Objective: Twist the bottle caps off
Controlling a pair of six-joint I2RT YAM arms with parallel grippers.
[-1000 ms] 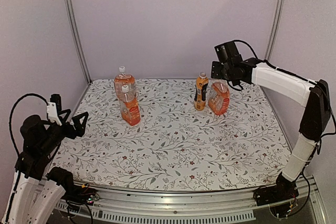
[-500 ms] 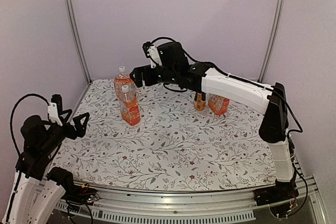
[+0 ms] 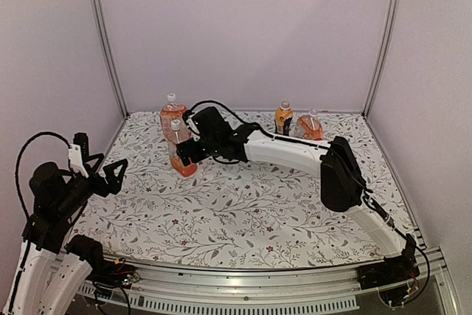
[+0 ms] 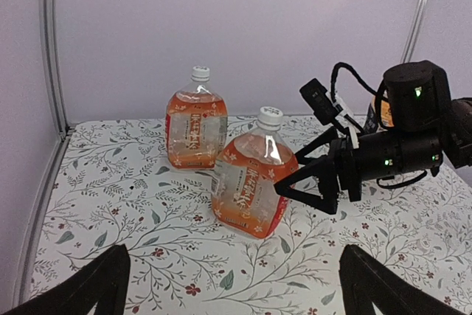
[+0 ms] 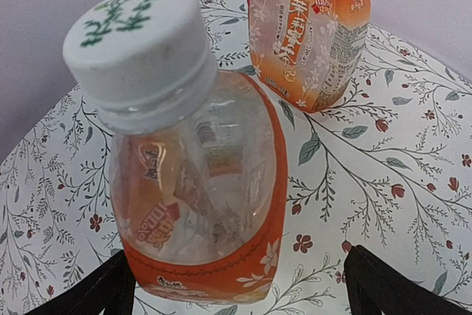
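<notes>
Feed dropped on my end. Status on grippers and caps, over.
Right gripper open, at the front left bottle. Left gripper open, holding nothing. Cap on, untouched. Another bottle close behind.

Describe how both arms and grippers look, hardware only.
Both arms have glossy white link shells and black joint housings. On the right arm, a black cable loops over the wrist and green status lights glow on the housing. The right gripper and left gripper have thin, angular black fingers. The left arm carries a white wrist bracket and a large black cable loop.
</notes>
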